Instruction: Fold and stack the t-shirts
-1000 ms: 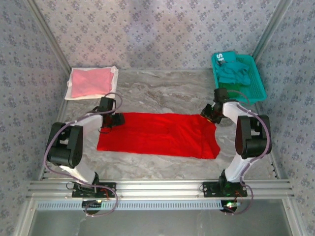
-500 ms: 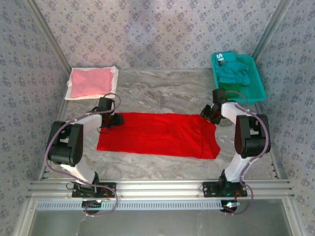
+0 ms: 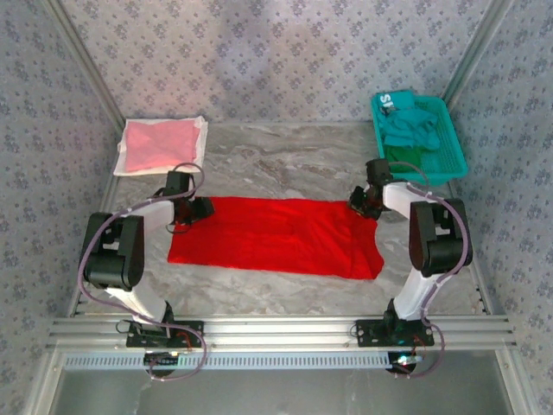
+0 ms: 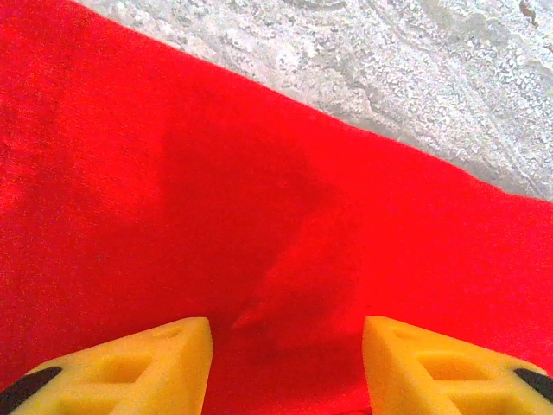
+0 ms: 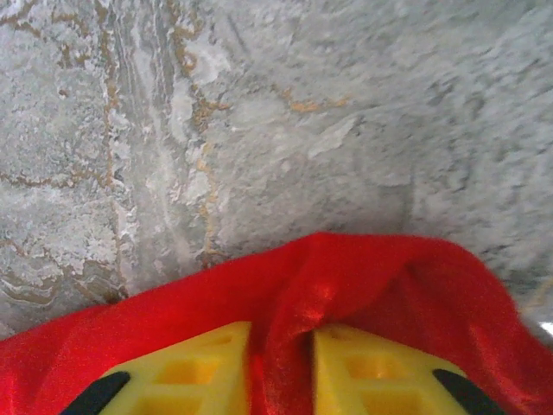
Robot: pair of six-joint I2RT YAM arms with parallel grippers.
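The red t-shirt (image 3: 276, 238) is spread flat at the centre of the tabletop (image 3: 285, 164). Its upper right corner is pinched by the right tool (image 3: 361, 204), whose jaws are closed on the cloth. The left tool (image 4: 285, 367) is held open at the upper left corner.

High rear camera looks down; wrist cameras hug the red t-shirt (image 3: 276, 238).

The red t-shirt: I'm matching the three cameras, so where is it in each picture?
Top external: the red t-shirt lies flat mid-table, between the arms.
Left wrist: it spreads from left edge to lower right, under the open left gripper.
Right wrist: a bunched edge at the bottom, pinched by the right gripper.
Shared landmark: the grey marbled table.
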